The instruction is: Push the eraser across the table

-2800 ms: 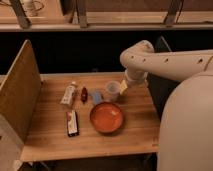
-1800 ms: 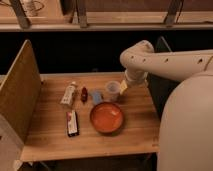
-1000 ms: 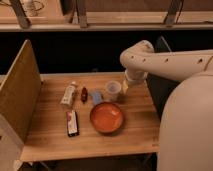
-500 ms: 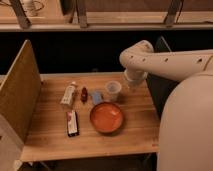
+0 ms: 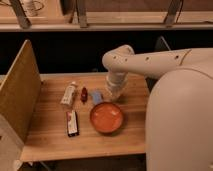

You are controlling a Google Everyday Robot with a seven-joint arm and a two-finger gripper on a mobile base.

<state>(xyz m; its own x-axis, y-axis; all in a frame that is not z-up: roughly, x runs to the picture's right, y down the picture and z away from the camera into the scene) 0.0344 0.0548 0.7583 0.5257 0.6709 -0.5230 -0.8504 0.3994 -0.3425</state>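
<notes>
Wooden planks formed the table (image 5: 50,136), with a tall board (image 5: 18,95) standing along its left edge. The eraser (image 5: 72,123) lay flat at the orange bowl's (image 5: 106,118) 9 o'clock, apart from it. The gripper (image 5: 114,93) hung at the bowl's 12 o'clock, just beside the small blue block (image 5: 97,97); whether it gripped anything could not be told.

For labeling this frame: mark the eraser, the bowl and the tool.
eraser (image 5: 72,123), camera view, middle of its top face.
bowl (image 5: 106,118), camera view, bare inside bottom.
tool (image 5: 113,95), camera view, its tip, just beyond the bowl's far rim.
</notes>
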